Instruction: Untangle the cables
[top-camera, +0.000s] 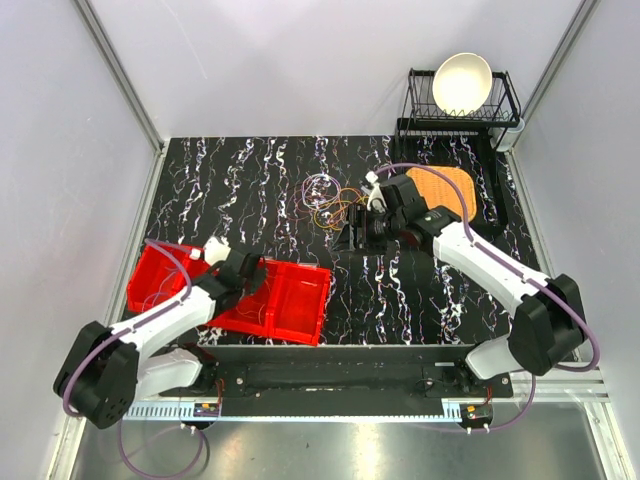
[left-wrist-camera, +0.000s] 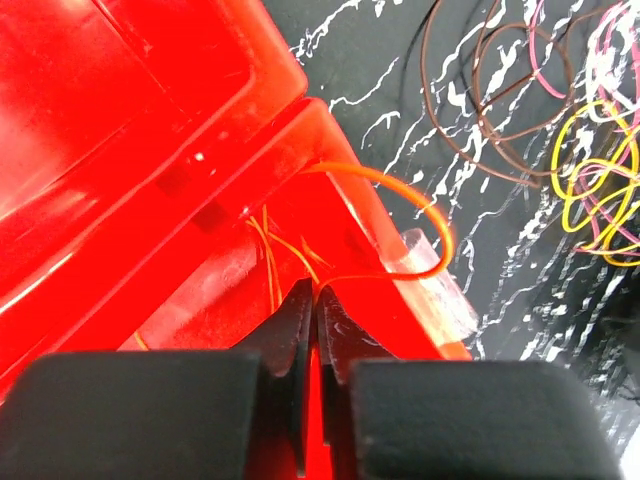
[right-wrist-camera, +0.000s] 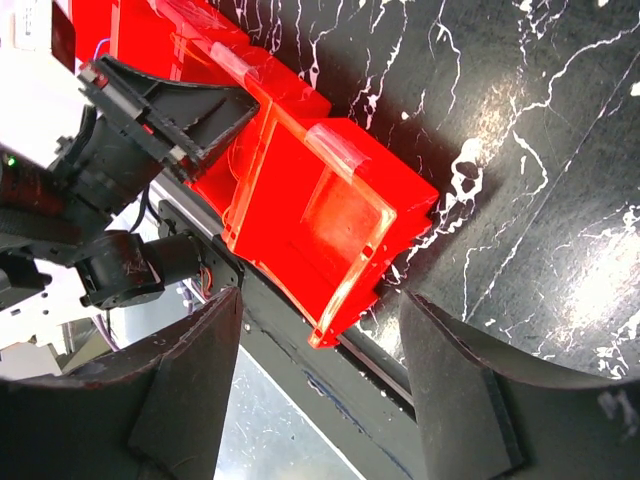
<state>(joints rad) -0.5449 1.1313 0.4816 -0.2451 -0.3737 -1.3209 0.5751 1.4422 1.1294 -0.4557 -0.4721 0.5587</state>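
Note:
The tangled cables (top-camera: 330, 200) lie in the middle of the black marbled table, and in the left wrist view they show as brown (left-wrist-camera: 480, 100), pink and yellow (left-wrist-camera: 590, 170) loops. One orange cable (left-wrist-camera: 420, 200) arcs over the rim of the red bin (left-wrist-camera: 150, 150). My left gripper (left-wrist-camera: 316, 292) is shut on its end above the bin, also seen from above (top-camera: 252, 272). My right gripper (top-camera: 357, 235) hovers just right of the tangle. In the right wrist view, the right gripper (right-wrist-camera: 320, 300) is open with nothing between its fingers.
Three red bins (top-camera: 295, 300) (top-camera: 160, 280) sit side by side at the near left. An orange mat (top-camera: 447, 190) lies under the right arm. A black dish rack (top-camera: 500, 110) holding a white bowl (top-camera: 462, 82) stands at the back right.

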